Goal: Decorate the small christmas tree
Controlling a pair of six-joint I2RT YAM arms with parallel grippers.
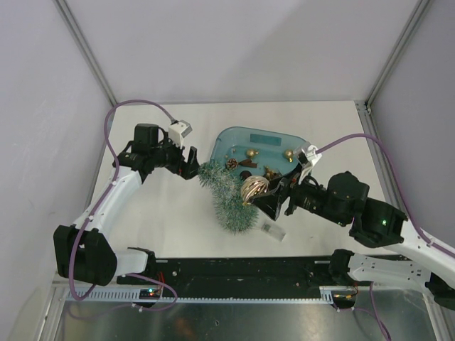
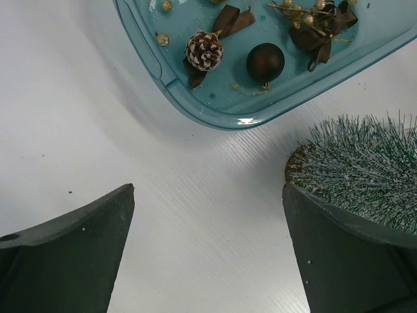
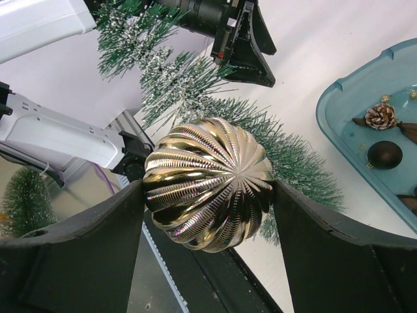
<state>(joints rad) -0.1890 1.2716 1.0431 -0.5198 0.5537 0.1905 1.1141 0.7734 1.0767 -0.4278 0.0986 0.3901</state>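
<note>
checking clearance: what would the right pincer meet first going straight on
Probably the small christmas tree, standing just beyond the gold ball the right pincer holds; depth is unclear.

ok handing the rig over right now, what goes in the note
Left hand: open, empty, close beside the small christmas tree.
Right hand: shut on a ribbed gold ball, beside the tree.
Tree stands upright on the table, next to the teal tub.
Done: ball picked up.
Left: fix it on the tree, then the pinecone, dark ball and bows in the tub.
</note>
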